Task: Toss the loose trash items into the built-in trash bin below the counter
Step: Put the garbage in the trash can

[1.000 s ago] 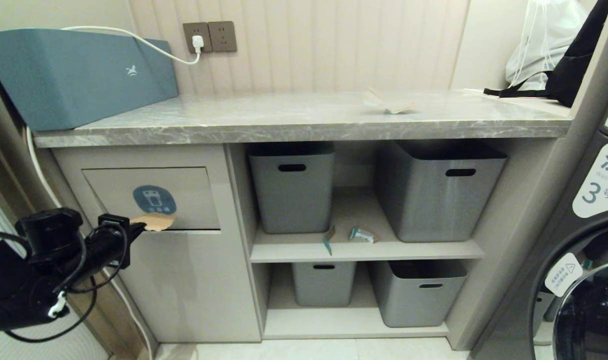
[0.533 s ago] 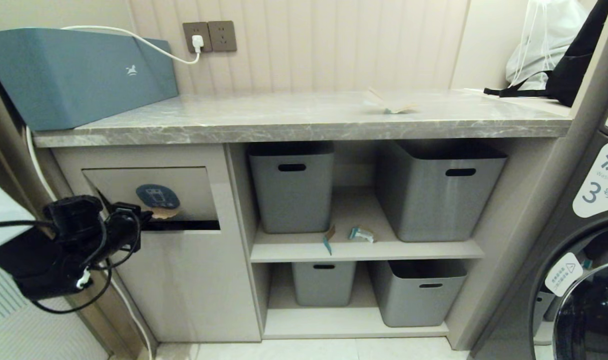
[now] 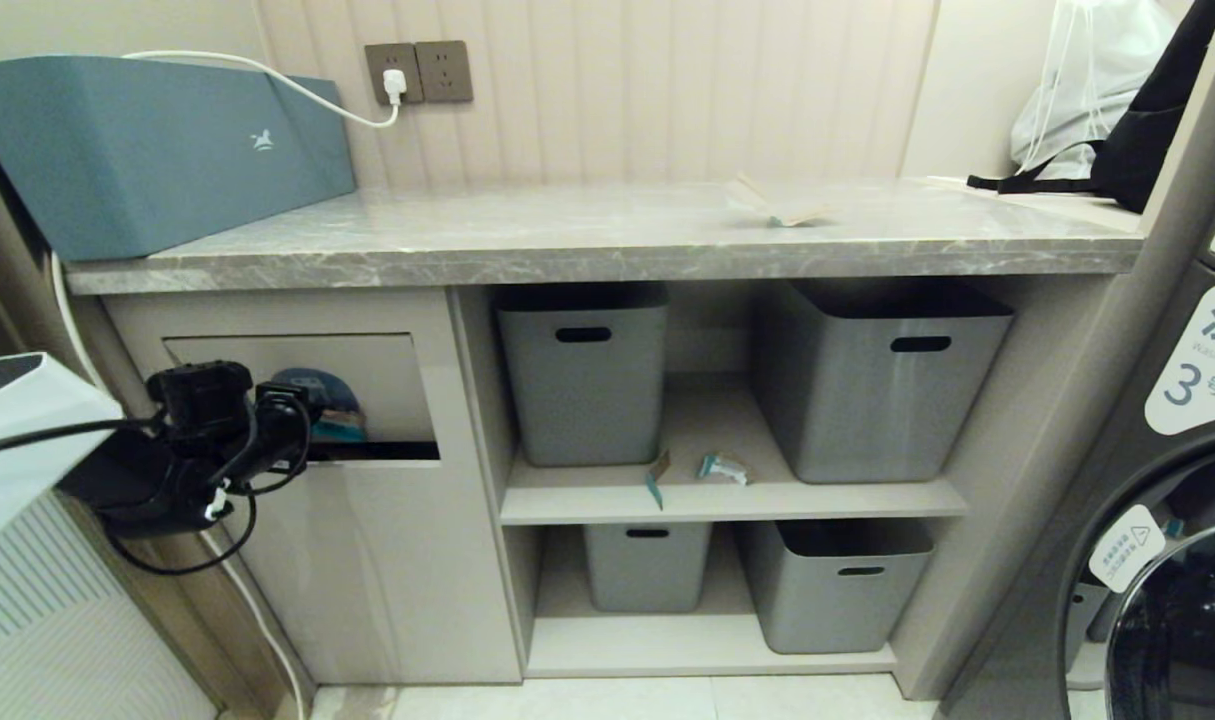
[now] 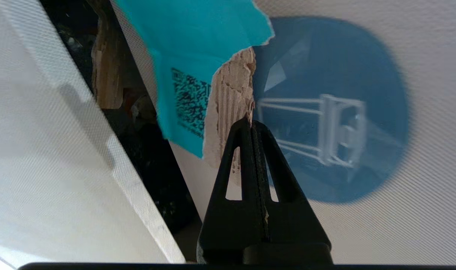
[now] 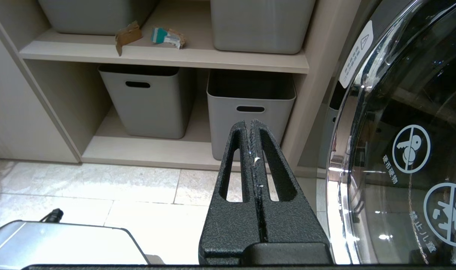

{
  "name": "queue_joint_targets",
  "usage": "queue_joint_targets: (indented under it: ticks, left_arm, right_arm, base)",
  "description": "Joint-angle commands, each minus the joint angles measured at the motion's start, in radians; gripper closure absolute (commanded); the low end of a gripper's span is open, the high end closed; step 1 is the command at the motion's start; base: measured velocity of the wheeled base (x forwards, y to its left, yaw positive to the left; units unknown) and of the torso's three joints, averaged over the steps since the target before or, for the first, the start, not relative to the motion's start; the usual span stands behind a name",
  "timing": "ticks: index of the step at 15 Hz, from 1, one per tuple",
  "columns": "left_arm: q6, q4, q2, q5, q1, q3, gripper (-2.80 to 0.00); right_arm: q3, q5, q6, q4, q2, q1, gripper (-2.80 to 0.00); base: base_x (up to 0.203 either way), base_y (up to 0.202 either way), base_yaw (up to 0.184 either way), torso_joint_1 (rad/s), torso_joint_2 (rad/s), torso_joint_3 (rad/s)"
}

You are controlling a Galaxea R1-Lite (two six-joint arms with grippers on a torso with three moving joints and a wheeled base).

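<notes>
Pinching a torn cardboard scrap [image 4: 231, 108] with a teal printed face between its closed fingers, the left end effector [image 3: 302, 425] pressed against the tilting flap [image 3: 367, 385] of the built-in trash bin [image 3: 367, 560], just over the round blue sticker [image 4: 333, 112]. The flap leaned inward, leaving a dark slot [image 3: 372, 451] along its lower edge, and the scrap's teal edge showed right at that slot beside the sticker. Through the left wrist camera, the dark inside of the bin showed beside the scrap.

The right end effector [image 5: 252, 125] hung well above the floor tiles [image 5: 100, 191] with its fingers pressed together and nothing between them, facing the lower shelf [image 5: 145, 150] and the washer door [image 5: 400, 150].

On the grey marble tabletop [image 3: 567, 240], a second brown scrap [image 3: 782, 210] lay toward the right, well apart from the long teal box [image 3: 147, 150] at the left end. On the middle shelf [image 3: 727, 495], between two grey tubs [image 3: 582, 375], lay a small torn cardboard scrap [image 3: 655, 478] and, just beside it, a crumpled teal-and-white wrapper [image 3: 724, 467]. Two more tubs [image 3: 832, 585] stood on the shelf below.
</notes>
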Motion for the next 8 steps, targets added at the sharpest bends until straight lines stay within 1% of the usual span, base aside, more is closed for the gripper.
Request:
queue_joint_targets:
  ticks: [1, 4, 5, 6, 7, 8]
  left_arm:
    - [-0.008, -0.006, 0.034, 0.001, -0.001, -0.028, 0.0]
    - [-0.017, 0.036, 0.047, 0.046, -0.016, -0.083, 0.0]
    - [-0.036, 0.076, 0.049, 0.071, -0.021, -0.117, 0.0]
    - [-0.071, 0.124, 0.053, 0.096, -0.025, -0.16, 0.0]
    - [-0.101, 0.156, 0.054, 0.108, -0.028, -0.19, 0.0]
    - [-0.117, 0.173, 0.056, 0.113, -0.035, -0.21, 0.0]
  right_arm:
    - [0.0, 0.001, 0.0, 0.001, 0.0, 0.0, 0.0]
    - [0.0, 0.0, 0.0, 0.002, 0.0, 0.0, 0.0]
    - [0.0, 0.001, 0.0, 0.002, 0.0, 0.0, 0.0]
    - [0.0, 0.001, 0.0, 0.001, 0.0, 0.0, 0.0]
    - [0.0, 0.001, 0.0, 0.001, 0.0, 0.0, 0.0]
    - [0.0, 0.001, 0.0, 0.001, 0.0, 0.0, 0.0]
  base:
    - [0.0, 0.0, 0.0, 0.0, 0.0, 0.0]
    - [0.0, 0.0, 0.0, 0.0, 0.0, 0.0]
    - [0.0, 0.0, 0.0, 0.0, 0.0, 0.0]
    - [0.0, 0.0, 0.0, 0.0, 0.0, 0.0]
    - [0.0, 0.0, 0.0, 0.0, 0.0, 0.0]
    - [0.0, 0.0, 0.0, 0.0, 0.0, 0.0]
